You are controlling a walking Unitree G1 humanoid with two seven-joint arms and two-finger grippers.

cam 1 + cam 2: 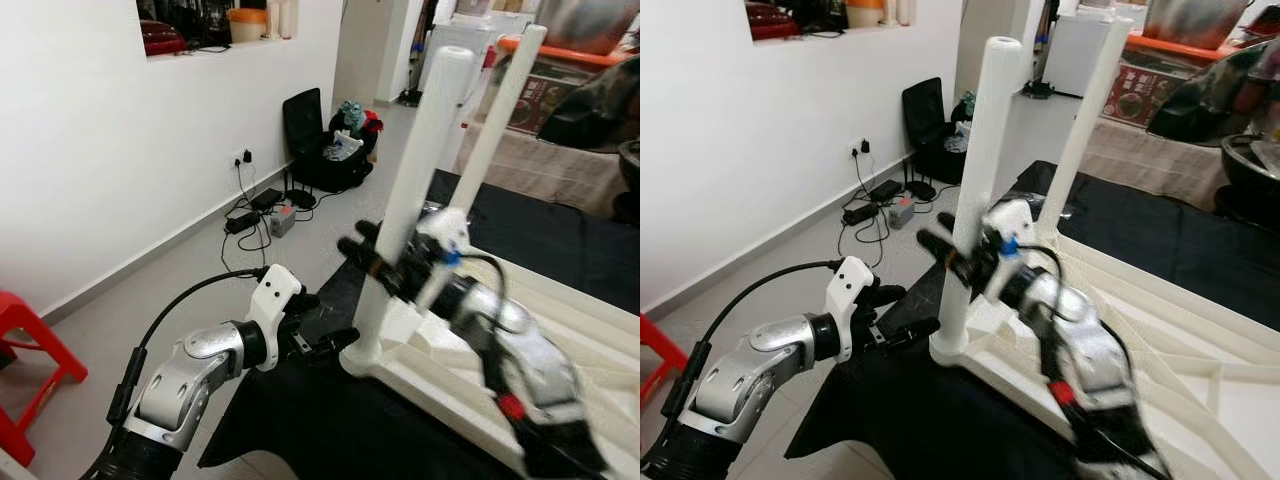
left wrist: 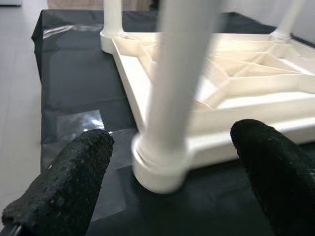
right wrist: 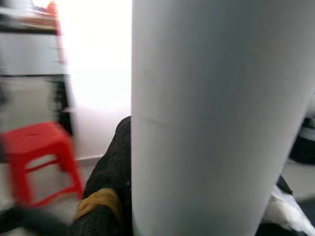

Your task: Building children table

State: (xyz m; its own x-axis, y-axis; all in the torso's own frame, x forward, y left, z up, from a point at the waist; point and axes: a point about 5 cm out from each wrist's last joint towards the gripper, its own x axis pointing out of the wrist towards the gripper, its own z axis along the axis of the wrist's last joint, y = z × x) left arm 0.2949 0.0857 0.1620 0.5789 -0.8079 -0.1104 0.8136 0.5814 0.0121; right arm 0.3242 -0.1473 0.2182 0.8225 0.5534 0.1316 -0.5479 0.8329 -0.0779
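Left fingers [image 2: 69, 189] spread wide, right fingers [image 1: 372, 258] clamping white table leg [image 1: 420, 160], upside-down tabletop [image 1: 560, 340]

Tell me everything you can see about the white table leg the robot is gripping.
The near table leg is a plain white tube, plastic by its look, with an open top. It stands nearly upright, its foot in the corner socket of the upturned white tabletop lying on a black sheet. The right gripper clasps it about midway; the left gripper sits open near its base.
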